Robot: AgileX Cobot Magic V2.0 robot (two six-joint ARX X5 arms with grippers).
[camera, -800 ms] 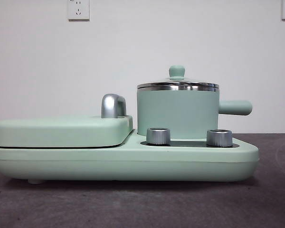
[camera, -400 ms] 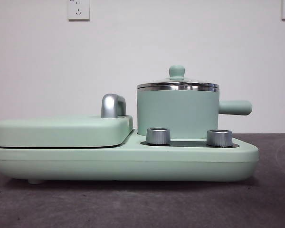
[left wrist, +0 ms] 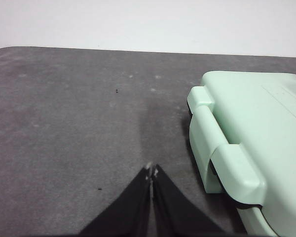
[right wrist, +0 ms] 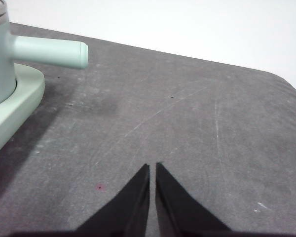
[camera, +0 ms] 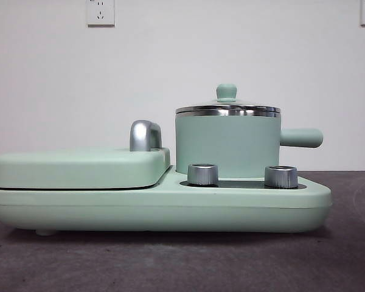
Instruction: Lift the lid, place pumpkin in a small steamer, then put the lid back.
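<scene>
Right now you have dark grey, felt-like table [camera: 182,267] in the foreground of the front view, scuffed and lightly speckled, with faint pale scratches showing in the right wrist view. On it sits the mint-green cooker base [camera: 158,207], a long low slab with rounded ends. Two steel dials [camera: 202,174] stand at its front edge, just before the steamer [camera: 228,145]. The steamer stands upright on the base's right half, its stubby handle [camera: 300,137] pointing right. The lid [camera: 227,108] is seated flat on the steamer's steel rim, its green knob on top. On the base's left half lies the flat griddle cover [camera: 79,167], shut, with a curved steel handle [camera: 144,135] rising just behind its right end. Behind everything is a plain white wall with a socket [camera: 100,12] high at left and another at the top right corner.

Neither arm shows in the front view. Your left gripper [left wrist: 152,170] hovers over bare table beside the cover's hinged end — jaws clenched together, grasping nothing. Your right gripper [right wrist: 152,168] hangs over bare table well off the handle's tip; its jaws are pressed nearly together with only a thin slit, empty.

You can't see the pumpkin in any view.
</scene>
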